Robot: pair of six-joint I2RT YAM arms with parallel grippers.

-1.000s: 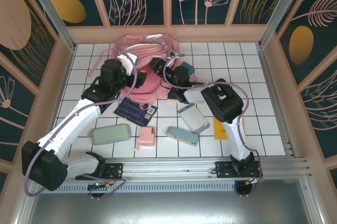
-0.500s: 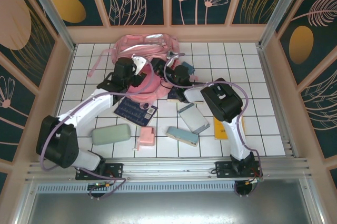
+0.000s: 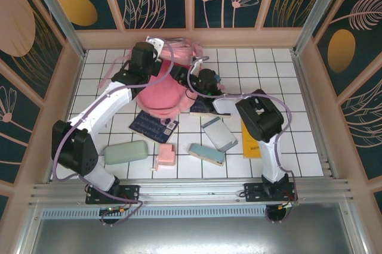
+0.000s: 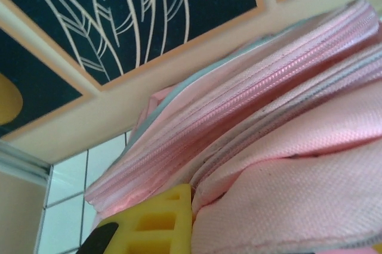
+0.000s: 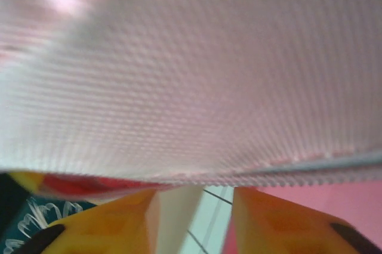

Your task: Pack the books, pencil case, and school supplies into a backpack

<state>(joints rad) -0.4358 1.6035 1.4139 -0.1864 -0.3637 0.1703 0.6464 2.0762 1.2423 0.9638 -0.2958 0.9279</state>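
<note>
Hoisted backpack point(image 3: 161, 93) rearward with left claw point(image 3: 156, 45) clamped on its edge.
Hold taut; keep right claw point(image 5: 194, 206), parted and empty, just beneath it to spread the mouth.

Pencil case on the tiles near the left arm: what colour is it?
Plain pale sage green pencil case, clearest in the top external view.

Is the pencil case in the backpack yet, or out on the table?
Out. The pencil case lies flat on the tiles at the near left, apart from the backpack.
</note>
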